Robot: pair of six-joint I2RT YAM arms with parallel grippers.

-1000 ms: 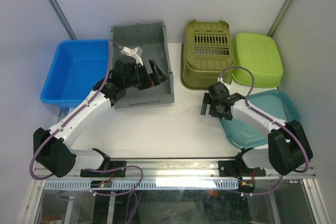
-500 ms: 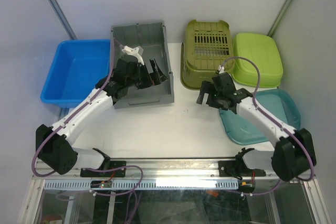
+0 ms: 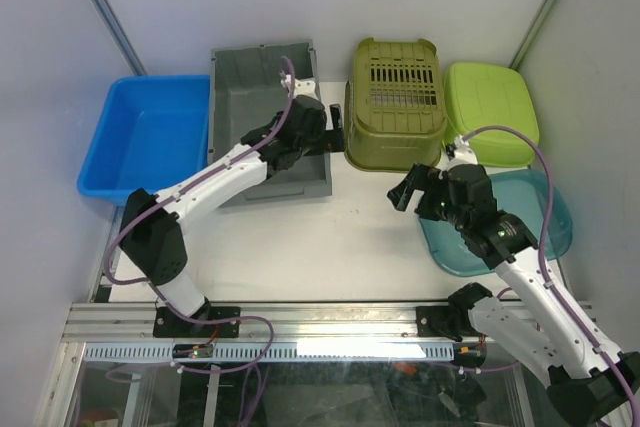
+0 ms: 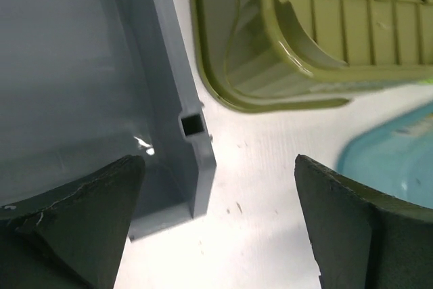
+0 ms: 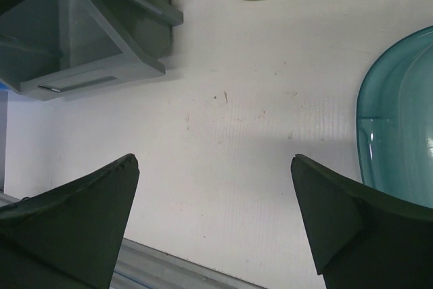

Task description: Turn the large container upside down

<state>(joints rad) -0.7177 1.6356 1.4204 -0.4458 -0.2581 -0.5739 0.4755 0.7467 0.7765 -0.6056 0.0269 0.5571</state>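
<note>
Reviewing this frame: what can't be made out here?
- Top view: the left arm covers part of the floor and right wall of the grey plastic bin.
- Left wrist view: frame edges cut the bin off; only one corner shows.
- Top view: the right arm hides the left part of the teal translucent tub.
- All views: whatever lies under the overturned olive slatted basket.

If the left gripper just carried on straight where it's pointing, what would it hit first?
Probably the right wall of the grey bin: the open left gripper straddles it, one finger inside the bin, one over the table. The olive basket lies beyond, though depth is hard to judge.
</note>
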